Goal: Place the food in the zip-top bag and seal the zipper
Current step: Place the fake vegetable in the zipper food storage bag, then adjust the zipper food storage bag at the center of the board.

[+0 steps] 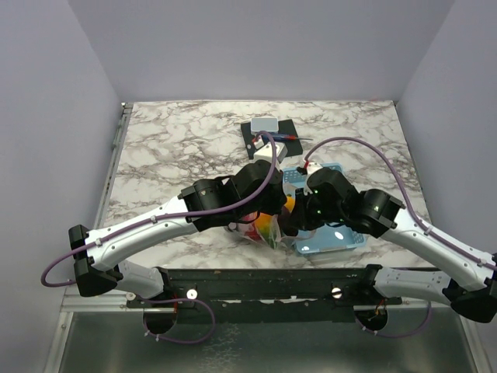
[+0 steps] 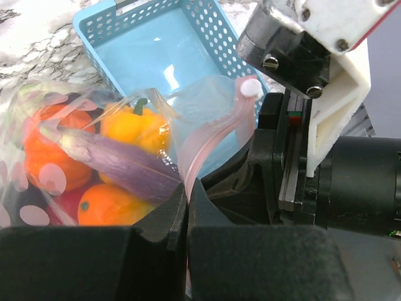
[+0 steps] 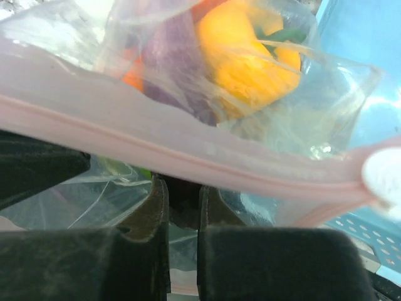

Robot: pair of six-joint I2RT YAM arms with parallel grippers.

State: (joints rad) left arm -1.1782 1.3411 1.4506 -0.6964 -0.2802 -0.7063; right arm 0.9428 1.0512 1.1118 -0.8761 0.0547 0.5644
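Note:
The zip-top bag (image 1: 260,228) lies in the middle of the table between my two grippers. It holds the food: a yellow pepper (image 2: 128,125), a purple eggplant (image 2: 119,163), an orange piece (image 2: 113,207) and something red. My left gripper (image 2: 187,188) is shut on the pink zipper (image 2: 213,135), which curves up to a white tab (image 2: 250,88). My right gripper (image 3: 183,185) has its jaws almost together with clear bag film between them, just under the zipper (image 3: 188,147). The pepper (image 3: 250,63) also shows through the bag (image 3: 326,106).
The light-blue basket (image 1: 342,241) stands right of the bag, and its inside (image 2: 156,56) holds nothing. A black pad with a white box (image 1: 264,124) and a red-handled tool (image 1: 291,137) sits at the back centre. Grey walls stand on three sides.

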